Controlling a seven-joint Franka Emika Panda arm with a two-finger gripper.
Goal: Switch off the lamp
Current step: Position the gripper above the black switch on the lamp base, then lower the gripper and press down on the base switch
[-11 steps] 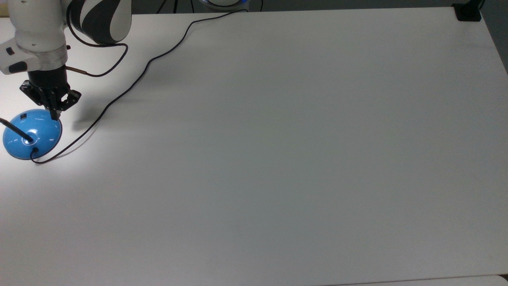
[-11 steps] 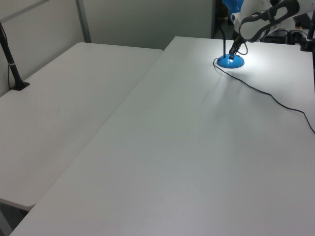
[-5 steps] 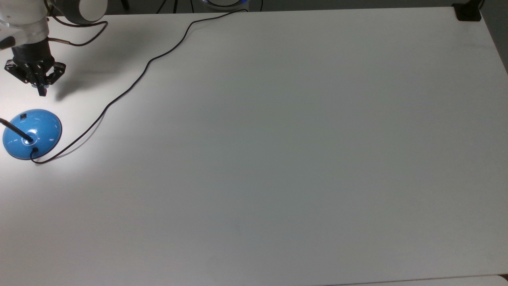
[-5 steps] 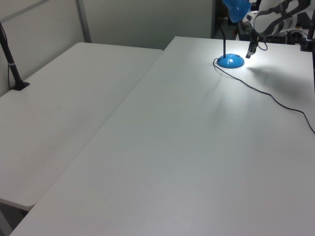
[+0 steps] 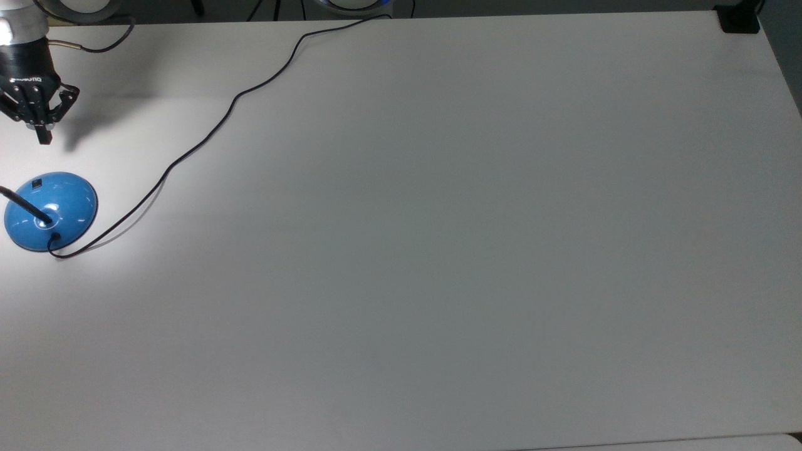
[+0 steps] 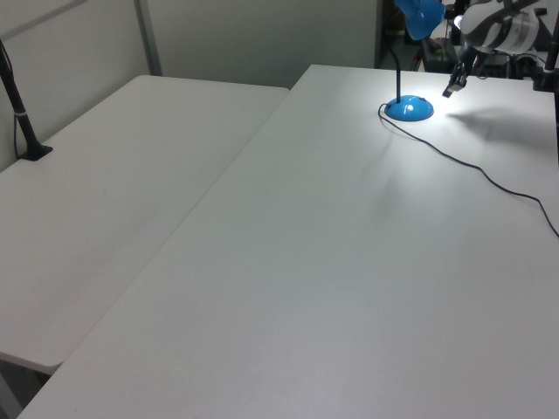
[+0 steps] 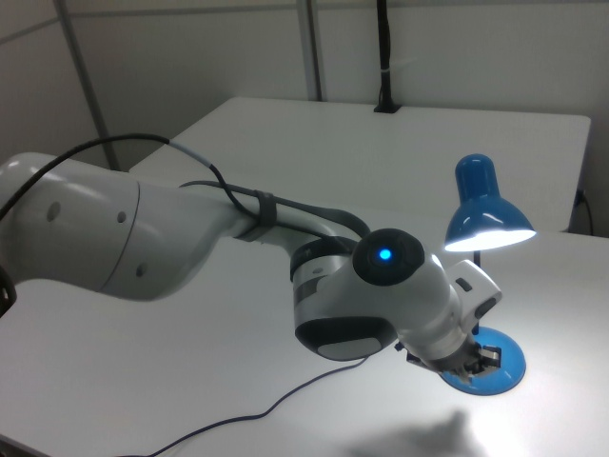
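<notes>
Blue lamp [image 5: 50,212]: glossy dome base at the top view's 9 o'clock edge of the white table [image 5: 438,250]; shade [image 7: 485,211] lit in the right view, so not yet switched off.
Switch [image 5: 37,184]: small black rocker at the dome's 11 o'clock in the top view.
Cord [image 5: 207,131]: black, trailing from the base toward 1 o'clock.
Gripper [image 5: 42,134]: at 12 o'clock of the dome, apart from it, fingers pressed together, holding nothing.
Risk: a press landing off the rocker could skid on the gloss (dome is curved) and shove the base.
Risk: a low approach could snag the cord and drag the lamp.
</notes>
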